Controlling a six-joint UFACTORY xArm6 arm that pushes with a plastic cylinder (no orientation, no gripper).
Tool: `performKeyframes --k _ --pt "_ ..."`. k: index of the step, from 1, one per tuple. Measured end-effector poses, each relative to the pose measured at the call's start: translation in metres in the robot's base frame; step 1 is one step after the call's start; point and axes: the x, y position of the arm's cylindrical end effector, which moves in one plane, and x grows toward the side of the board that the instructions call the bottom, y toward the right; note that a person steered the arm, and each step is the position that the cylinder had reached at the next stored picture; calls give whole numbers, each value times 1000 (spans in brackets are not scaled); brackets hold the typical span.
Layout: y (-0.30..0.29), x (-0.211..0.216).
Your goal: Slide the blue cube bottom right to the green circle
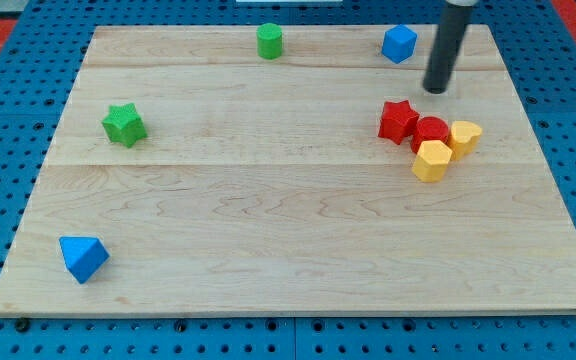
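The blue cube (399,43) sits near the view's top, right of centre, on the wooden board (268,220). The green circle, a short green cylinder (269,41), stands at the top centre, well to the left of the cube. My tip (436,89) is the lower end of the dark rod, just below and to the right of the blue cube, apart from it. It is behind and to the right of the red star (398,120).
A red cylinder (430,131) and two yellow blocks (431,160) (464,137) cluster with the red star at the right. A green star (124,124) lies at the left. A blue triangular block (82,257) lies at the bottom left.
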Motion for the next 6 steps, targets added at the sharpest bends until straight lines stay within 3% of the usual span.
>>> performKeyframes --k 2,3,5,6 --pt "11 -84" --pt "6 -89" --pt "-71 -89" --pt "-80 -93"
